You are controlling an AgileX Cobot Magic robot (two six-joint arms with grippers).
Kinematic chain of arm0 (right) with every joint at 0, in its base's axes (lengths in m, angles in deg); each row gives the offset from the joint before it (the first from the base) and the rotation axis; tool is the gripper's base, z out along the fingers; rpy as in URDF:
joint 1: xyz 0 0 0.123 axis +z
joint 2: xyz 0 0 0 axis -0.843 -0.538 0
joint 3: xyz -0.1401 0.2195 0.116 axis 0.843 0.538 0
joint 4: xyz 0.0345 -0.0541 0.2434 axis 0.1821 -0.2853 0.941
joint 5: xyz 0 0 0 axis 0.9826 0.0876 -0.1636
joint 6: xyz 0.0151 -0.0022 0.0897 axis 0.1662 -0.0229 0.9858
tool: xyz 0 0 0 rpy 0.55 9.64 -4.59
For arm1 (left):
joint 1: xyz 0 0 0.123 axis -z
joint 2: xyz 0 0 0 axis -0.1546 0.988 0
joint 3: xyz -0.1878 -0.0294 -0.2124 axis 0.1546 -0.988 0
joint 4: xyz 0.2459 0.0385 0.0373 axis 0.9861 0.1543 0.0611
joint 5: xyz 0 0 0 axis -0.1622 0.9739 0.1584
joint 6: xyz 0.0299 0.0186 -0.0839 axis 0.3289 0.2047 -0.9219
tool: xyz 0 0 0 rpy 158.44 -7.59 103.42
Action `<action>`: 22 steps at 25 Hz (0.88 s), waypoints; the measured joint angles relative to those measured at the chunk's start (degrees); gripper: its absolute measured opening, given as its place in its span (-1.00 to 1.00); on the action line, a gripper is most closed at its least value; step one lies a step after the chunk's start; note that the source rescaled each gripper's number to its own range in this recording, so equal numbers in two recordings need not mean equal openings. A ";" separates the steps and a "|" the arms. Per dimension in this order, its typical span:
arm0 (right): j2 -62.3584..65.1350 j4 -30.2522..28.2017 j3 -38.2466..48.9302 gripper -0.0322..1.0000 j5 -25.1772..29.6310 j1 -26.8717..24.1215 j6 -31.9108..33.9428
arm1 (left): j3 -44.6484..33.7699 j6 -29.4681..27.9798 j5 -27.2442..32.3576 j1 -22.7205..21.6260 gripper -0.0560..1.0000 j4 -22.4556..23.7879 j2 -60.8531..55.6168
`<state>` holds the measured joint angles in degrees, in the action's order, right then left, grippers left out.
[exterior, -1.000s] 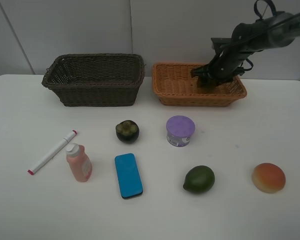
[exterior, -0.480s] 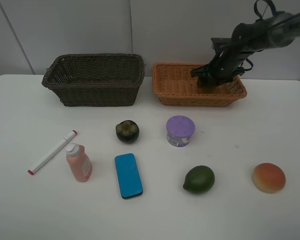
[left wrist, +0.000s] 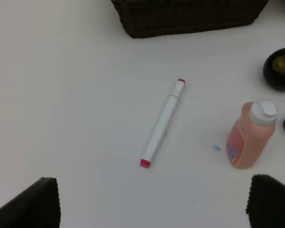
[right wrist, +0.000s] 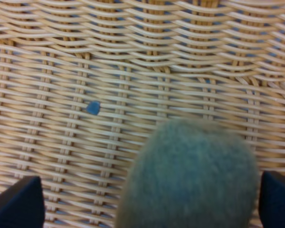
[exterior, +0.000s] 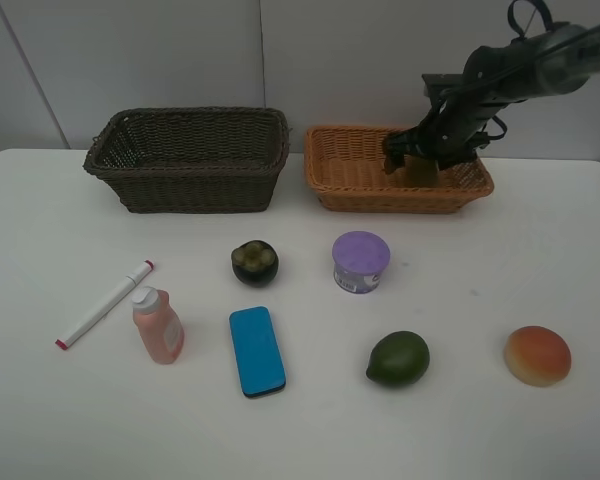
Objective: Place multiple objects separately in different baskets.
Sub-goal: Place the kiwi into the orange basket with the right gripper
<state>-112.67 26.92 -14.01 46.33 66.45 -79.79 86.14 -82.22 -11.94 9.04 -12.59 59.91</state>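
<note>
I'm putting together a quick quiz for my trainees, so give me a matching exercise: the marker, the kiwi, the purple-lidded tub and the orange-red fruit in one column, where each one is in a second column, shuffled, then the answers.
Things
1. white marker
2. kiwi
3. purple-lidded tub
4. orange-red fruit

Places
A. over the floor of the light orange basket
B. on the table, farthest right in the high view
C. on the table, next to the pink bottle
D. on the table, in front of the light orange basket

Pairs: 1-C, 2-A, 3-D, 4-B
</note>
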 joint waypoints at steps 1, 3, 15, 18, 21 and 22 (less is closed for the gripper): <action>0.00 -0.12 0.00 0.99 0.00 0.00 0.00 | 0.00 0.00 0.00 0.00 1.00 0.00 0.00; 0.00 -0.12 0.00 0.99 0.00 0.00 0.00 | 0.00 0.00 0.00 0.00 1.00 0.00 0.00; 2.14 -0.17 0.00 0.99 1.40 0.00 0.00 | 0.00 0.00 0.00 0.00 1.00 0.00 0.00; 3.94 -0.17 0.00 0.99 2.73 0.00 0.00 | 0.00 0.00 0.00 0.00 1.00 0.00 0.00; 5.40 -0.17 0.00 0.99 5.45 0.00 0.00 | 0.00 0.00 0.00 0.00 1.00 0.00 0.00; 5.82 -0.17 0.00 0.99 6.60 0.00 0.00 | 0.00 0.00 0.00 0.00 1.00 0.00 0.00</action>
<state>-106.85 26.75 -14.01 52.93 66.45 -79.79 86.14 -82.22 -11.94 9.04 -12.59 59.91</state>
